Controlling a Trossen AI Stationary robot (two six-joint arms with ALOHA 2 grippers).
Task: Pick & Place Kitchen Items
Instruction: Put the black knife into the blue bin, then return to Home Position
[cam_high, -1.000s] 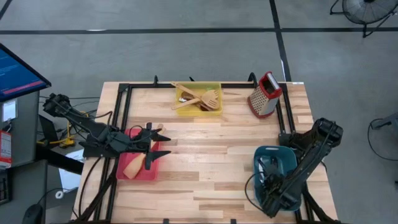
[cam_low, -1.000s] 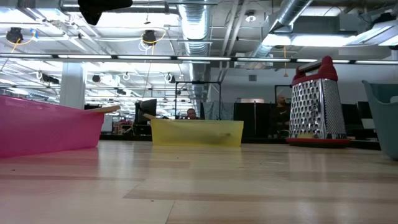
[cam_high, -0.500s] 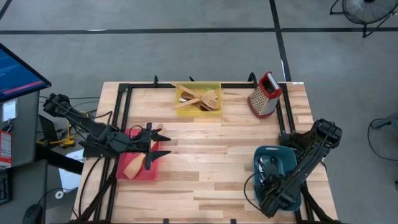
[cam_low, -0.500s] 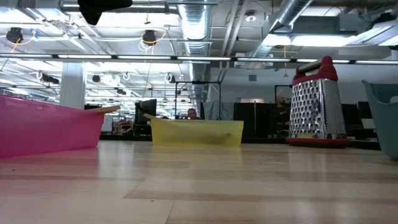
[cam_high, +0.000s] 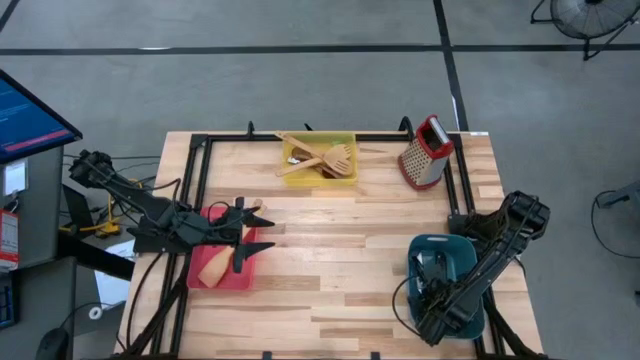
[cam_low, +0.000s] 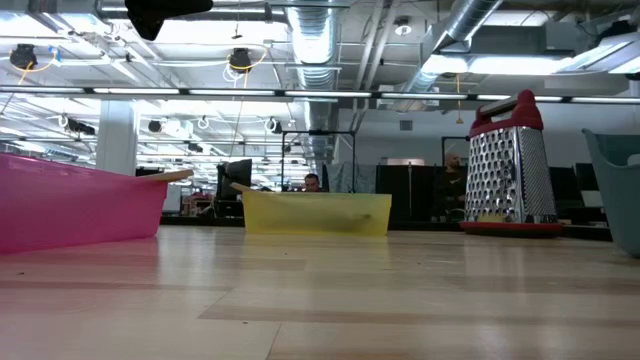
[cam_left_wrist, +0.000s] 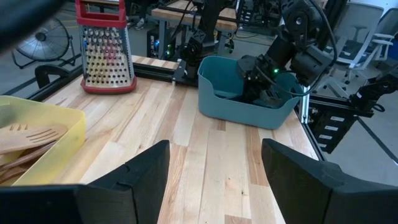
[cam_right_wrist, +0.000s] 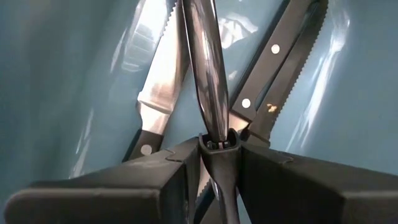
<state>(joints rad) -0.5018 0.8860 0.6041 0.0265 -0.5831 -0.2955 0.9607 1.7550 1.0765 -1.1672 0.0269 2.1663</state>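
The right gripper (cam_right_wrist: 214, 149) is lowered inside the teal bin (cam_high: 465, 252) at the near right corner of the table (cam_high: 350, 260). Its fingers (cam_right_wrist: 155, 168) are pressed close together around a shiny metal utensil, which runs straight ahead from between them. Beneath and beyond the gripper, three knives (cam_right_wrist: 155, 87) lie on the bin's floor, one to the left and two to the right of the utensil, their serrated steel blades and riveted black handles fanned apart.

The left gripper (cam_high: 250, 228) is held over the red bin (cam_high: 215, 280) at the table's left edge, with its fingers (cam_left_wrist: 140, 171) spread wide and nothing between them. A pale wooden utensil (cam_high: 213, 268) lies in the red bin just under that gripper.

Well ahead of the left gripper, across the table, the box grater (cam_left_wrist: 104, 46) stands upright near the far right corner. The yellow bin (cam_high: 345, 175) is set at the far edge, and in it pale spatulas (cam_high: 335, 157) and a slotted turner are piled, with handles sticking out over its rim.
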